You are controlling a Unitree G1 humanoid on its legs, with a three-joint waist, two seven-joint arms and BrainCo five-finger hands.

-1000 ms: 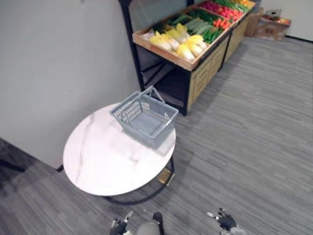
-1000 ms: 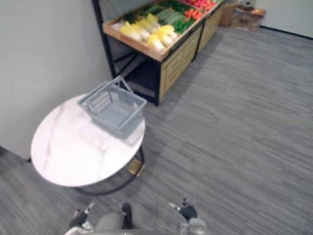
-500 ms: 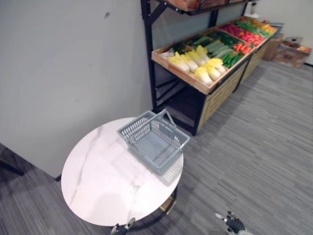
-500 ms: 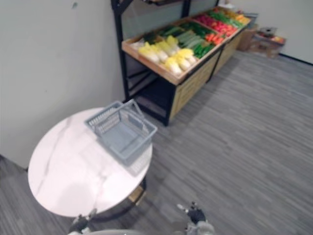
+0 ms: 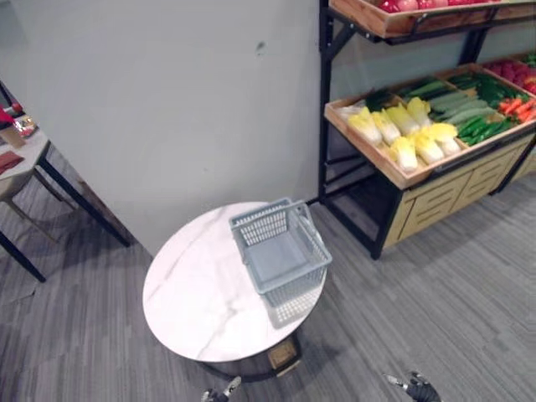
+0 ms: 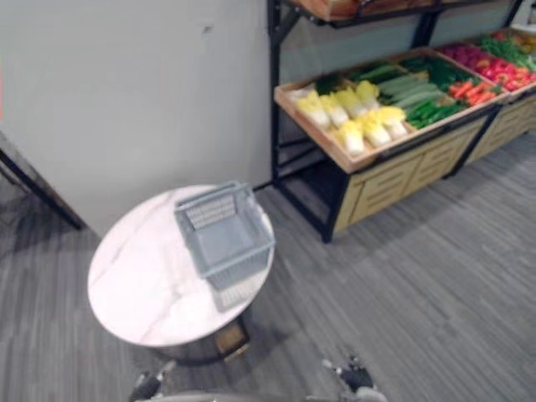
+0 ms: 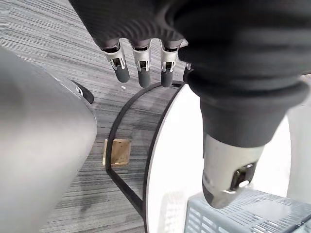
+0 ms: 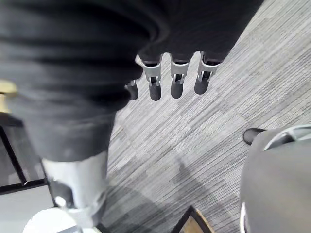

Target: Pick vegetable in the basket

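An empty grey plastic basket (image 5: 280, 255) with its handle up stands on the far right part of a round white marble table (image 5: 188, 293). Vegetables lie in a wooden display tray against the wall to the right: pale yellow cabbages (image 5: 404, 134), green cucumbers (image 5: 456, 100) and red ones (image 5: 515, 105). My left hand (image 5: 219, 392) hangs low in front of the table, open and empty, its fingers (image 7: 141, 68) straight. My right hand (image 5: 416, 387) hangs low over the carpet, fingers (image 8: 176, 82) relaxed, holding nothing. Both are well away from the basket (image 7: 243, 218) and the vegetables.
The produce stand has a black frame, wooden drawers (image 5: 435, 201) below and an upper shelf (image 5: 419, 10) with red produce. Another dark-legged table (image 5: 21, 159) stands at the far left. A grey wall runs behind. Grey carpet lies between the round table and the stand.
The whole picture has shifted, so the camera has moved: the table and basket now sit more central and the stand further right. Both hands stay low and empty.
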